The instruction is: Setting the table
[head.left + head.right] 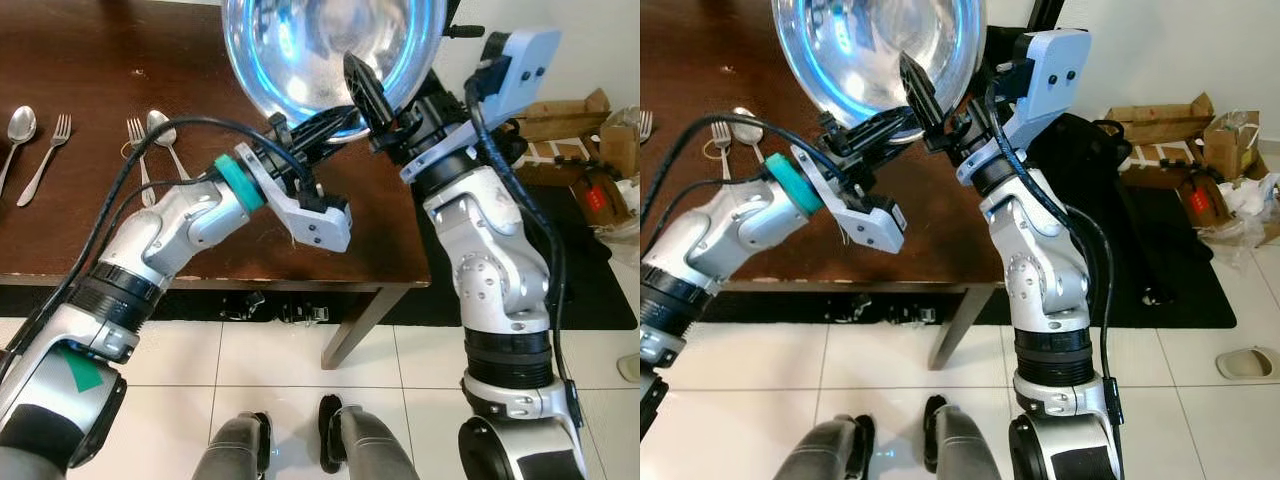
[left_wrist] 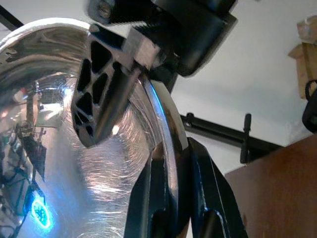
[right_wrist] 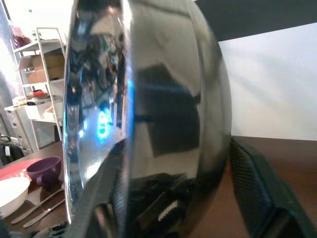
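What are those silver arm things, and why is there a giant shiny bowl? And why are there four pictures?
Those are the two arms of a walking robot that helps at home. Two pictures come from cameras in its head, looking down, so you see its arms and its feet on the white floor. The other two come from small cameras on its wrists, so everything looks huge and close.

Each arm ends in a gripper with two black fingers. The left gripper and the right gripper both pinch the rim of the shiny metal bowl, holding it up over the brown table. On the table lie forks and spoons. One wrist view also shows a purple cup and a white bowl.
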`<state>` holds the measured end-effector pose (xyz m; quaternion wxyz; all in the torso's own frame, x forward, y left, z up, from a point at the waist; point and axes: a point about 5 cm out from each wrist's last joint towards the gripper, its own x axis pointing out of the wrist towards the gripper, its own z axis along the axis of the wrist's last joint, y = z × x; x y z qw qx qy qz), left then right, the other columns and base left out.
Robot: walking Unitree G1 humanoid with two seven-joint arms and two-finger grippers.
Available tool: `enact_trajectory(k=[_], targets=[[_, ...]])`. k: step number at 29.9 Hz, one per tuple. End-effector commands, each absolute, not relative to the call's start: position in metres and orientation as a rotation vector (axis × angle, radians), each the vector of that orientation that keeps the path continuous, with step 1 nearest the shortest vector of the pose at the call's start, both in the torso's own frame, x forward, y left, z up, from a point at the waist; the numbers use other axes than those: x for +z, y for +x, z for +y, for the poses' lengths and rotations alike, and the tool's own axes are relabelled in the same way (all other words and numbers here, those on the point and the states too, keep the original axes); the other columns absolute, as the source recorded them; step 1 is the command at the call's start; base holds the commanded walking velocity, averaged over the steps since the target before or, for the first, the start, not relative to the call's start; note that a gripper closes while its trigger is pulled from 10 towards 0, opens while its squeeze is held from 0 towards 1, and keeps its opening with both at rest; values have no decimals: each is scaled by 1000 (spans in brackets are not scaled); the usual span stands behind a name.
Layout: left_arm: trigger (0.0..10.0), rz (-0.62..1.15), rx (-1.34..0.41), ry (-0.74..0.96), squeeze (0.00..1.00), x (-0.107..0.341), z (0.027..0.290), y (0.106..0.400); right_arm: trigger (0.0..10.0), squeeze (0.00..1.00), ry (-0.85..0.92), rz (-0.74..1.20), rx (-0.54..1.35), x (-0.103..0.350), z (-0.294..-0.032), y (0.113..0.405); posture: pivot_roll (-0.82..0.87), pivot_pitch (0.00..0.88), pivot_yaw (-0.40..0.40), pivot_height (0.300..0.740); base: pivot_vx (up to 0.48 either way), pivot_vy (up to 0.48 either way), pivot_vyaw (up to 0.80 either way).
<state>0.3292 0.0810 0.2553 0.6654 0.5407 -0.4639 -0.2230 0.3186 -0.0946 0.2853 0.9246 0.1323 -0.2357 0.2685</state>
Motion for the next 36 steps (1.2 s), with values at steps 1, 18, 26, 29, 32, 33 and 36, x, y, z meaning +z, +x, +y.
enact_trajectory(k=[1, 18, 26, 29, 32, 33, 36], targets=[[10000, -1110, -515, 1200, 0, 260, 76, 322, 0, 0, 277, -448, 478, 279, -106, 325, 43, 89, -46, 740, 0, 0, 0], [10000, -1089, -489, 1183, 0, 259, 75, 322, 0, 0, 295, -454, 469, 280, -106, 325, 44, 90, -43, 740, 0, 0, 0], [10000, -1061, -425, 1230, 0, 258, 79, 329, 10000, 0, 264, -435, 439, 278, -109, 325, 39, 92, -47, 740, 0, 0, 0], [10000, -1039, -354, 1257, 0, 260, 85, 336, 10000, 0, 241, -425, 414, 276, -113, 325, 38, 92, -47, 740, 0, 0, 0], [10000, -1023, -310, 1271, 0, 263, 89, 341, 10000, 1000, 235, -423, 404, 275, -116, 324, 37, 92, -46, 740, 0, 0, 0], [10000, -1023, -310, 1271, 0, 263, 89, 341, 10000, 1000, 235, -423, 404, 275, -116, 324, 37, 92, -46, 740, 0, 0, 0], [10000, -1024, -313, 1265, 0, 263, 88, 341, 10000, 1000, 235, -427, 406, 275, -115, 324, 37, 92, -45, 740, 0, 0, 0]])
